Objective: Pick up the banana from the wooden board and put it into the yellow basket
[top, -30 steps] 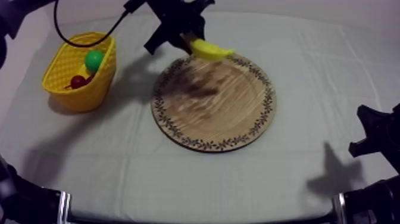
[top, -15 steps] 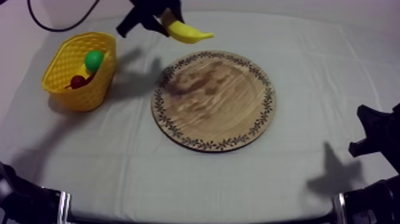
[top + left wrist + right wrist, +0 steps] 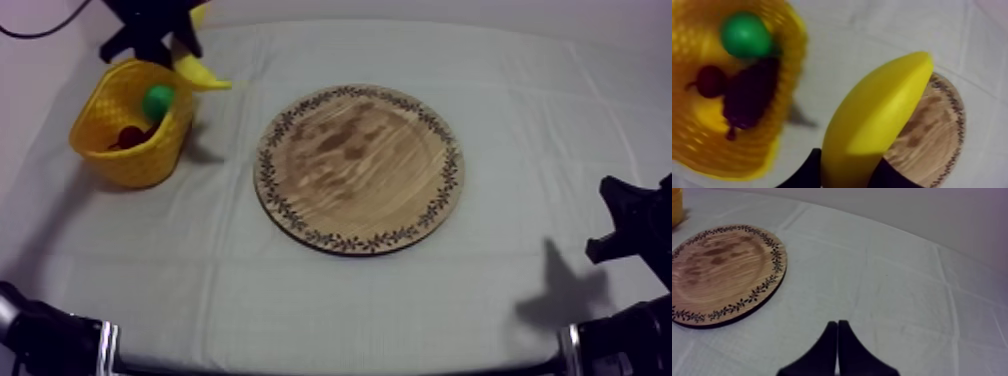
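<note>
- Top view: the left end effector (image 3: 160,30) hung at the far rim of the yellow basket (image 3: 120,165), on the side facing the wooden board (image 3: 358,168), and was clamped on the banana (image 3: 203,75). The banana was in the air, its free end reaching past the basket's rim toward the board.
- Left wrist view: black fingers (image 3: 803,176) pinched one end of the banana, and its long axis ran out from them toward the board. The basket's opening held a green fruit (image 3: 745,35), a small red fruit (image 3: 709,80) and dark grapes (image 3: 749,100). It lay just beside the banana, not under it. The drop probably depended on shifting the banana sideways, away from the board, until it was over the opening.
- Right wrist view: the right end effector (image 3: 837,325) had its fingers pressed together on nothing. It sat beyond the board from the basket, so the left arm was much the nearer.
</note>
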Robot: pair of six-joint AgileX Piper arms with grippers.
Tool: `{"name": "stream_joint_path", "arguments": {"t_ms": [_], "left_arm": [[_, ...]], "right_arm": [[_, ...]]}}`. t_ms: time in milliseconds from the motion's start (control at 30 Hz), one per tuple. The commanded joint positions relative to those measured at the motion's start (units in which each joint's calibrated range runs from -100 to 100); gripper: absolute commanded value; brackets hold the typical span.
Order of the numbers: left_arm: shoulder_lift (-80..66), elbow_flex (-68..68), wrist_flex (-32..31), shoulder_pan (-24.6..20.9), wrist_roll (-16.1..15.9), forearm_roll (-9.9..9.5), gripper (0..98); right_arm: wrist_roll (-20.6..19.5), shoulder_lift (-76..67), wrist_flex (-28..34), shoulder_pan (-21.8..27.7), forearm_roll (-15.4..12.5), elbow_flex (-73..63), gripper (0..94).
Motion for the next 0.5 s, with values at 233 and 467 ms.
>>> {"name": "stream_joint_path", "arguments": {"t_ms": [233,467], "left_arm": [[-2.99,2.54,4.34,-8.42,-7.33,-3.28,19.9],[-4.32,2.12,7.12,-10.78,-10.12,-5.36,22.0]], "right_arm": [[-0.01,0.0,0.0,-0.01,-0.02,0.05,0.2],[-0.01,0.0,0.0,-0.01,-0.02,0.05,0.2]]}}
